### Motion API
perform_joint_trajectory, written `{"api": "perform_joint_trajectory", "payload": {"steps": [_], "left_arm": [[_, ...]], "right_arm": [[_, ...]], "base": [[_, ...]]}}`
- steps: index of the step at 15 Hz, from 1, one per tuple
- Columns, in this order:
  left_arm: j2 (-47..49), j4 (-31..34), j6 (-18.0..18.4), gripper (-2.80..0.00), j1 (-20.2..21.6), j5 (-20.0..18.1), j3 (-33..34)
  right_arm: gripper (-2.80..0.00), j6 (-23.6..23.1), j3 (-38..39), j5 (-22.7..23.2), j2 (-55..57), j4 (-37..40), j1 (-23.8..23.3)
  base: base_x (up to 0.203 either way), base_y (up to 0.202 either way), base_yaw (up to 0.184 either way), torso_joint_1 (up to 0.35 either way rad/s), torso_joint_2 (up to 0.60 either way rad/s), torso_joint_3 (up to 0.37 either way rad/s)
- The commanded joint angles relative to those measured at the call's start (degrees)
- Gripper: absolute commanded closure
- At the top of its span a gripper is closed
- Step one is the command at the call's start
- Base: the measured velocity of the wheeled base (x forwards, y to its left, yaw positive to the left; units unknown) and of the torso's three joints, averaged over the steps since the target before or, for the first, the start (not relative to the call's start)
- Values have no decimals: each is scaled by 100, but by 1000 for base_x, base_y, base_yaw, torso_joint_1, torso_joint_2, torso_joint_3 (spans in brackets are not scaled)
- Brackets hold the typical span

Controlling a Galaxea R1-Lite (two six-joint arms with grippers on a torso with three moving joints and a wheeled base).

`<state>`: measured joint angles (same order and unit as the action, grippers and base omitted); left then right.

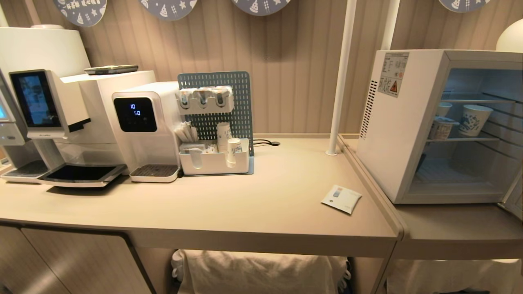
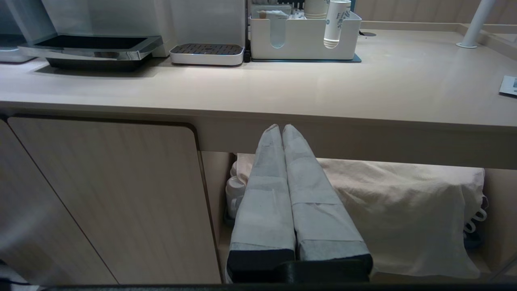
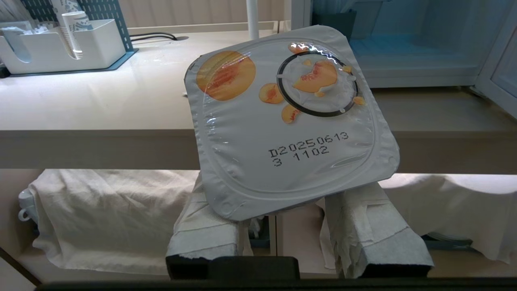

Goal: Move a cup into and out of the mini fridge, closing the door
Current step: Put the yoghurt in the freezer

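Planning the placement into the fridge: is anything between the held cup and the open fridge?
Nothing visible blocks it. The right end effector holds the cup below the counter edge; the mini fridge stands open, paper cups on its middle shelf, bottom space free.

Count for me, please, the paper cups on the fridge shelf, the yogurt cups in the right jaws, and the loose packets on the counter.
Paper cups on the mini fridge shelf: 2
Yogurt cup in the right gripper: 1
Packet on the counter: 1
Total: 4
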<state>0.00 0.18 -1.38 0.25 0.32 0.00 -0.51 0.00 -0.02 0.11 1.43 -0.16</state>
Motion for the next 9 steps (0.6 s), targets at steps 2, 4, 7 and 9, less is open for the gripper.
{"api": "perform_joint_trajectory", "payload": {"steps": [2,4,7,9], "left_arm": [[0,-1,-3,0,1,3,9],[2,-1,-12,0,1,3,9],[9,-1,-3,0,1,3,9],[2,-1,-5,0,0,3,9]], "right_arm": [[0,-2,9,2,6,-2,-2],[0,-2,9,2,-2,-2,-9],[0,-2,9,2,-2,-2,-6],[0,-2,9,2,-2,3,-2]], "base": [[0,0,0,0,0,0],[1,-129,4,-2,0,0],[0,-196,-1,0,0,1],[0,-189,0,2,-2,3]]}}
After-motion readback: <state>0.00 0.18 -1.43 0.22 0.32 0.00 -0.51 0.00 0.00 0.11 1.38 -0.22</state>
